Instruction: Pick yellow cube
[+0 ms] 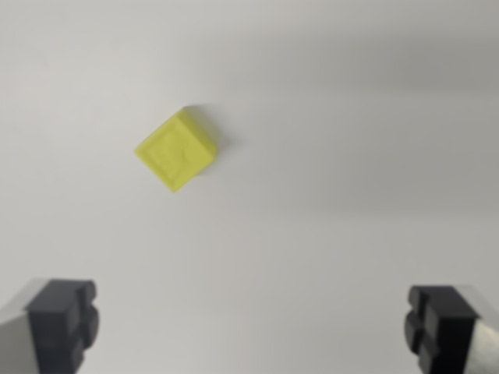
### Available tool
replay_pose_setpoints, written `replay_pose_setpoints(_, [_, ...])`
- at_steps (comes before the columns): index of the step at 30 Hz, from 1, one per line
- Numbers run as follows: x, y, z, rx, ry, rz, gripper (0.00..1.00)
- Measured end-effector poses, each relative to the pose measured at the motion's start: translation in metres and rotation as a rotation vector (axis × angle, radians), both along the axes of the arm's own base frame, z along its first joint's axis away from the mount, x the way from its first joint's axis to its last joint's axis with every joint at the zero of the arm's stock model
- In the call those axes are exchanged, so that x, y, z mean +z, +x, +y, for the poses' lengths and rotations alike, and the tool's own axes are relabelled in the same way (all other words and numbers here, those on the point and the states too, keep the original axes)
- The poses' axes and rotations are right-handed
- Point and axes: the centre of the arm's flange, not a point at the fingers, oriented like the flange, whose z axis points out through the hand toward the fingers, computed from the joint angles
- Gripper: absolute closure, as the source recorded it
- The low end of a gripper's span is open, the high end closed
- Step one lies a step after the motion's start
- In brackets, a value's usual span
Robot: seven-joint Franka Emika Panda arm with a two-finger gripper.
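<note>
A small yellow cube (176,149) lies on a plain white surface, turned so one corner points toward the camera, left of centre in the wrist view. My gripper (251,326) hangs above the surface and is open, its two dark fingertips (64,321) far apart at the bottom corners. The cube sits beyond the fingertips, nearer the left one, and nothing is between the fingers.
The white surface (351,156) fills the whole view, with a soft shadow band across the top.
</note>
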Motion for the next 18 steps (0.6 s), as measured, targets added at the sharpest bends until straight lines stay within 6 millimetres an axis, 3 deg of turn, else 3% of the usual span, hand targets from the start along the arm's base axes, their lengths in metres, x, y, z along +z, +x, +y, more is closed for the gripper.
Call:
replay_pose_setpoints(7, [-0.002,-0.001,0.001,0.012,0.0,0.0,0.0])
replay_pose_setpoints(18, [-0.027,-0.004,0.008,0.091,0.005,-0.002,0.0])
